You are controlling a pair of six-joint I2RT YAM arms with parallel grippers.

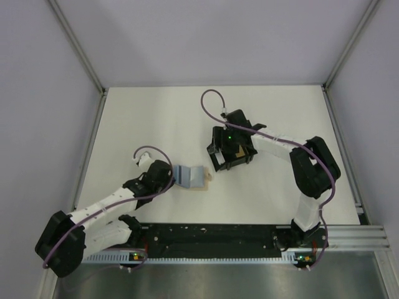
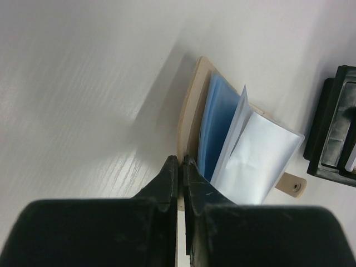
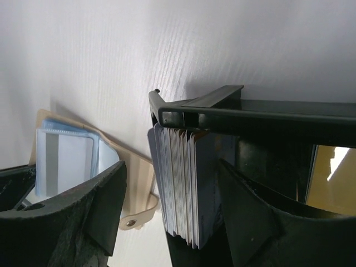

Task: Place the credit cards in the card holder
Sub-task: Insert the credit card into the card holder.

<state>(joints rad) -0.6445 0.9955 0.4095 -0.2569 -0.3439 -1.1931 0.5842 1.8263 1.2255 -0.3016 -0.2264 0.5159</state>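
**A:** How far along are you?

**B:** Early, I'd judge. My left gripper [image 2: 179,164] is pinched tight on the tan cover edge of the card holder [image 2: 189,111]. The holder lies fanned open on the table [image 1: 156,118], at 3 o'clock from that hand in the top view. Its clear pockets [image 2: 245,156] stand up, bluish and white. I can't tell whether any of them has a card in it.

**A:** And the cards?

**B:** The credit cards [image 3: 178,189] stand on edge as a packed stack in the black tray [image 3: 222,114], at 2 o'clock from the holder and near it but apart. My right gripper [image 1: 232,149] hangs over them with its jaws spread, one finger on either side of the stack, gripping nothing.

**A:** What's left, then?

**B:** Nearly all of it, by my reckoning. I have to close on one card, lift it clear of the stack, carry it to 8 o'clock and slide it into a pocket. Then I do the same for the rest.
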